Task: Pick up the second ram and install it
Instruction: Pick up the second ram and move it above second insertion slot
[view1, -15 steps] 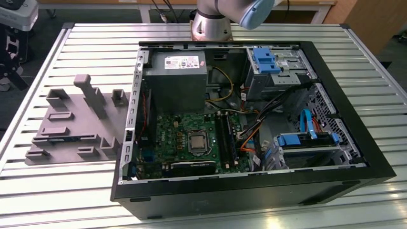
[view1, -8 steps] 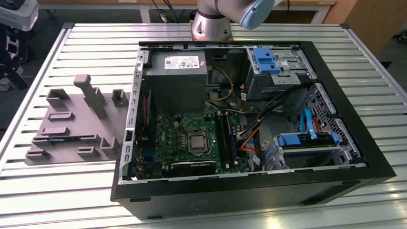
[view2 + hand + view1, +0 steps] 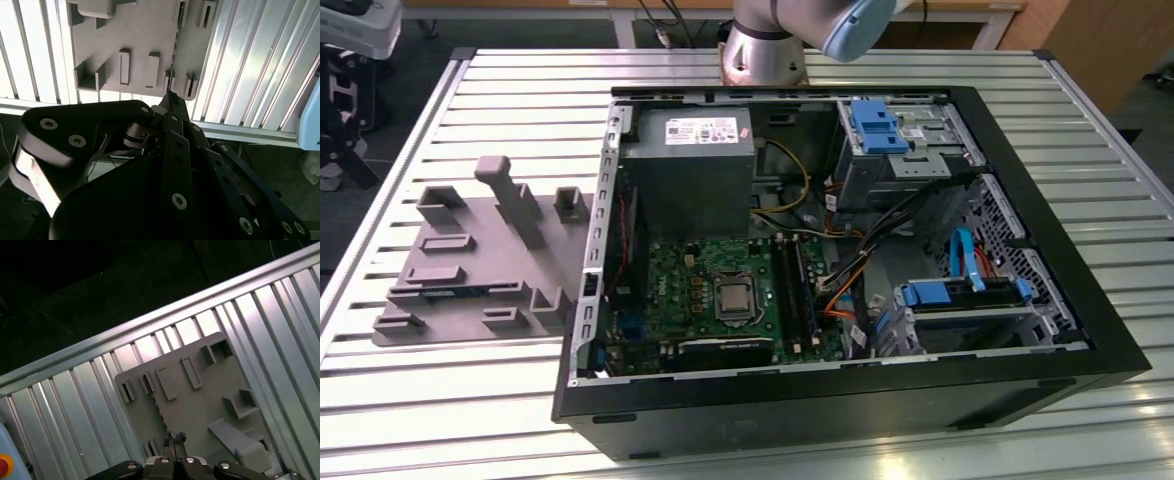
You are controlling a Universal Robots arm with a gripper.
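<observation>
Step in hand: the pick-up, judged to be at its approach. The hand (image 3: 173, 437) hangs high over the grey holder tray (image 3: 200, 410), lined up with one end of the second ram (image 3: 160, 411).
Second ram: on edge in the tray, a thin toothed line in both wrist views. It is not yet lifted and not in the computer case (image 3: 854, 405).
Hand: fingertips drawn together with nothing between them (so far as the two wrist views let me judge).
What the grasp calls for: in my judgement, fingertips parted enough to straddle the stick's narrow upper edge, square to its flat faces, and a straight descent.
Edges: small posts (image 3: 189, 85) flank the stick's end, and the tray's border runs just beside it. A tall post (image 3: 507, 195) stands elsewhere on the tray.
Open room: in the exterior view the tray lies at the case's 9 o'clock on the slatted worktop (image 3: 454, 400), with bare slats around it. The case wall rises close at the tray's 3 o'clock, so any carry toward the memory slots (image 3: 797, 290) has that rim to clear.
</observation>
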